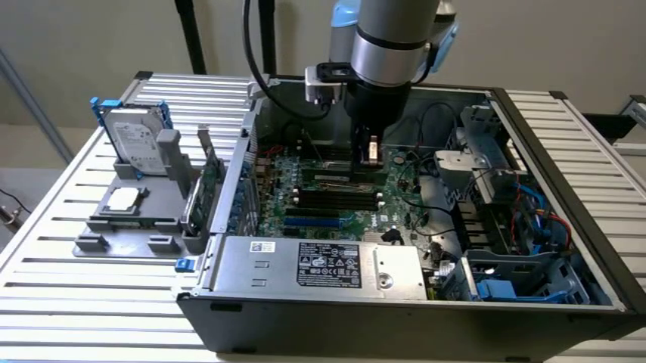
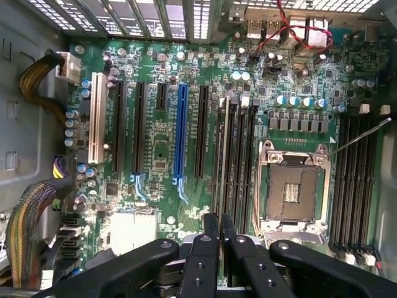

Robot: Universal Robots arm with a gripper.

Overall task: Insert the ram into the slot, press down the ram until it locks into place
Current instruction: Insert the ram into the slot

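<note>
My gripper point(image 1: 371, 157) hangs inside the open computer case over the green motherboard point(image 1: 404, 170). In the wrist view its two black fingers point(image 2: 211, 230) stand pressed together, and I see the thin ram edge-on between them. Straight ahead of the fingertips lies a bank of long black slots point(image 2: 239, 155) beside the silver processor socket point(image 2: 291, 186). The slot nearest the blue socket carries a thin pale strip seen edge-on, which looks like the ram point(image 2: 220, 155). I cannot tell whether it is seated. In the exterior view this bank point(image 1: 333, 199) lies just below the gripper.
A second bank of black slots point(image 2: 353, 180) lies beyond the processor socket. A blue socket point(image 2: 180, 133) and cable bundles point(image 2: 28, 223) lie to the other side. Outside the case, a grey fixture point(image 1: 131, 219) holds a hard drive point(image 1: 136, 140) and an upright green card point(image 1: 209, 185).
</note>
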